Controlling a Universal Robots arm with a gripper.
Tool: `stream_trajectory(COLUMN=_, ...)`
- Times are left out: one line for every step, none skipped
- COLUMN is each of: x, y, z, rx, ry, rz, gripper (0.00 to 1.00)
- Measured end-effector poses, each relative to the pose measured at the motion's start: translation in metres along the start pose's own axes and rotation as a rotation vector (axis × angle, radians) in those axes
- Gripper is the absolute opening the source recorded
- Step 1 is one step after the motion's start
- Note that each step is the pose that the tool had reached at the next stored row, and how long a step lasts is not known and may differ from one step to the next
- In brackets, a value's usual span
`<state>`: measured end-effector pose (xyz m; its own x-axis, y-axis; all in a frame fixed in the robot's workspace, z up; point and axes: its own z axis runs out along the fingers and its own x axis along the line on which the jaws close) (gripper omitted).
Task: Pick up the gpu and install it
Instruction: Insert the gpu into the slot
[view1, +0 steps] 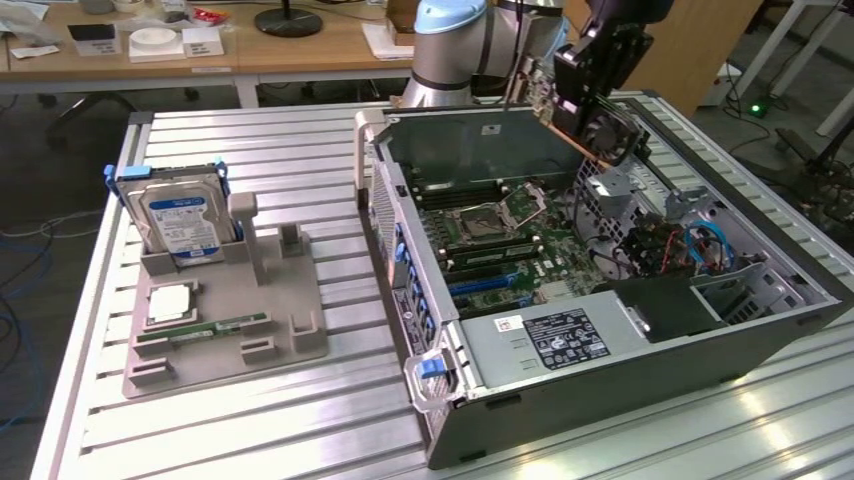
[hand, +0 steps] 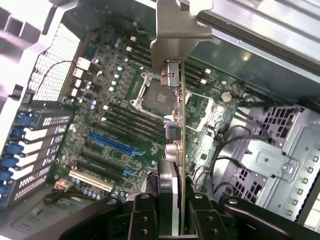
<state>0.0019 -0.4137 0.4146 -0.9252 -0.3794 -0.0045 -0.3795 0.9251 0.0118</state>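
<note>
The pincer is gripping the gpu near its middle, holding it edge-on above the motherboard inside the open case. The card's silver bracket is pointing away from the fingers. The drive cage is standing near one side, with open board lying on the other.

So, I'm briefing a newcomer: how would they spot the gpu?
Find the open computer case on the slatted table. Over it, the jaws hold the gpu: a thin card with a silver bracket, unlike the thick blue-labelled hard drive.
</note>
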Motion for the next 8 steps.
stream_trajectory(x=0.0, y=0.0, z=0.0, rx=-0.0001, ry=0.0002, rz=-0.014, gripper=0.29)
stream_trajectory(x=0.0, y=0.0, z=0.0, rx=-0.0001, ry=0.0003, rz=-0.028, gripper=0.29)
stream_trajectory(x=0.0, y=0.0, z=0.0, rx=-0.0002, ry=0.0006, rz=-0.043, gripper=0.29)
stream_trajectory(x=0.0, y=0.0, z=0.0, rx=-0.0002, ry=0.0007, rz=-0.057, gripper=0.29)
stream_trajectory(x=0.0, y=0.0, z=0.0, rx=-0.0003, ry=0.0008, rz=-0.071, gripper=0.29)
stream_trajectory(x=0.0001, y=0.0, z=0.0, rx=-0.0004, ry=0.001, rz=-0.085, gripper=0.29)
stream_trajectory(x=0.0001, y=0.0, z=0.0, rx=-0.0005, ry=0.0011, rz=-0.099, gripper=0.29)
stream_trajectory(x=0.0001, y=0.0, z=0.0, rx=-0.0006, ry=0.0013, rz=-0.11, gripper=0.29)
